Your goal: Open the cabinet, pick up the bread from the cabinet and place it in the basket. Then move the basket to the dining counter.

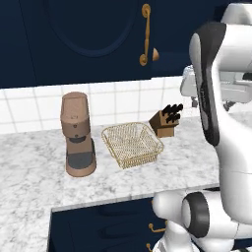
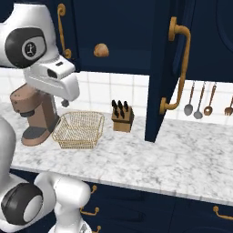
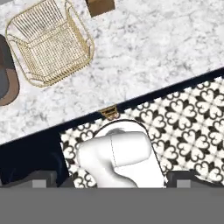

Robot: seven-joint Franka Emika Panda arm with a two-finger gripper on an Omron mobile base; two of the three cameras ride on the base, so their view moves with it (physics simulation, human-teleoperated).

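Now look up at the cabinet (image 2: pixel 119 22). Stands open on one side, with the door (image 2: pixel 159 91) swung out over the desk (image 2: pixel 182 154) and its long brass handle (image 2: pixel 178 68) facing out. See the other door (image 1: pixel 74 39) shut, with its own brass handle (image 1: pixel 145 34).

Find the bread (image 2: pixel 101 50) inside the cabinet, on the bottom shelf, close to the front edge. Looks small, round and golden brown. Peeks out past the shut door in the left base view too (image 1: pixel 155 54).

Look down at the basket (image 1: pixel 132 144). Sits flat on the desk, between the brown coffee machine (image 1: pixel 77 135) and the knife block (image 1: pixel 166 122). Stands near both but touches neither. Has nothing in it.

Find the claw (image 3: pixel 113 177) high over the front edge of the desk, pointing down. Keeps its two dark tips (image 3: pixel 43 178) wide apart. Grips nothing and touches nothing. Hangs well apart from the bread and the basket.

From the hand view, see the basket (image 3: pixel 50 41) up in the left corner, beside the coffee machine (image 3: pixel 6 74), with the knife block (image 3: pixel 99 6) at the top edge. Below the desk edge, see a brass drawer pull (image 3: pixel 109 112) and a black and white patterned floor (image 3: pixel 192 118).

Spot some spoons (image 2: pixel 198 100) hanging on the tiled wall past the open door.
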